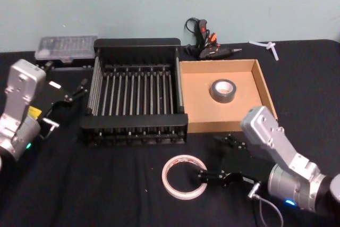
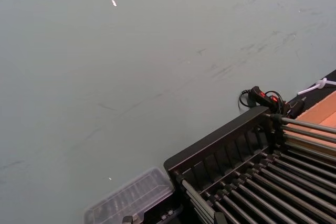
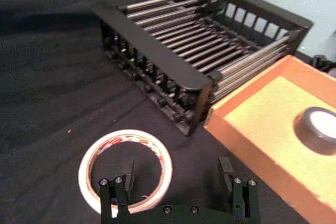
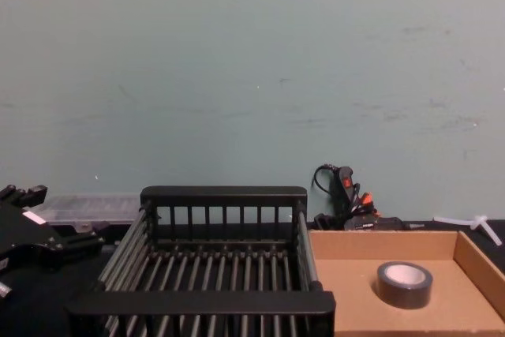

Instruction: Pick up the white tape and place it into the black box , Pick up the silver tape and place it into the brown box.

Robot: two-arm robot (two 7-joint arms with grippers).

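Black box (image 1: 133, 131): slatted crate at centre of the head view; we see only bare bars inside it.

Brown box (image 1: 195, 123): cardboard tray touching the crate's right side. It holds the silver tape (image 1: 222, 90), lying flat right of the floor's middle, clear of every wall.

White tape (image 1: 181, 176): flat on the black table (image 1: 79, 184), lower centre of the head view, in front of the crate and outside both boxes.

Right gripper (image 1: 204, 158): lower right of the head view, fingers spread wide apart, low at the ring's right edge. In the right wrist view one finger (image 3: 127, 174) sits inside the ring's hole and the other well outside it; we cannot tell whether either touches the tape.

Left gripper (image 1: 84, 84): left edge of the head view, just beside the crate's left wall; its fingers stand wide open.

Clear plastic case (image 1: 66, 49): upper left, left of the crate's back end, contents too blurred to read.

Glue gun (image 1: 210, 46): behind the tray, its cord tangled and partly hidden.
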